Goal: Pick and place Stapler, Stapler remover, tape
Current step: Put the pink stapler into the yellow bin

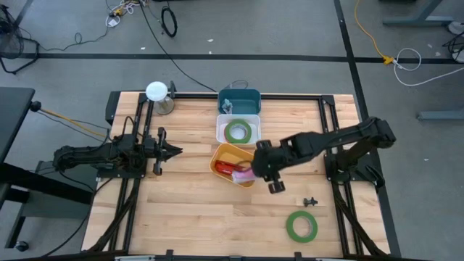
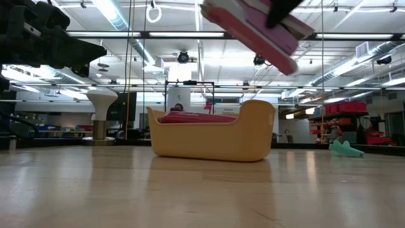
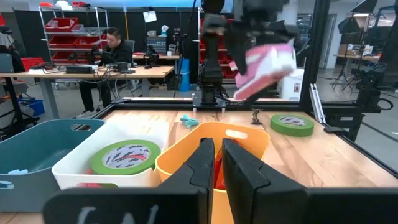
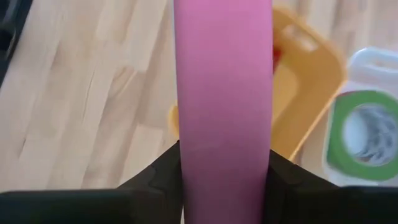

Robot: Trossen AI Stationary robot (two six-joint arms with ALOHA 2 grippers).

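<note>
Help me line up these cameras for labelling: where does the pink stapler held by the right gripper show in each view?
High view: pink stapler at the yellow bin's right edge, by the right gripper.
Low view: stapler at top, tilted, above the bin.
Left wrist view: stapler upper centre, above the bin.
Right wrist view: stapler fills the centre; bin behind.
Shared landmark: the yellow bin.

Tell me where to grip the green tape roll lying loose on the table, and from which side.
Grip the loose green tape roll across its band, one finger in the open centre and one outside, coming straight down. It lies flat on the table, so its rim offers little from the side. The right gripper is nearest, but shut on the pink stapler.
</note>
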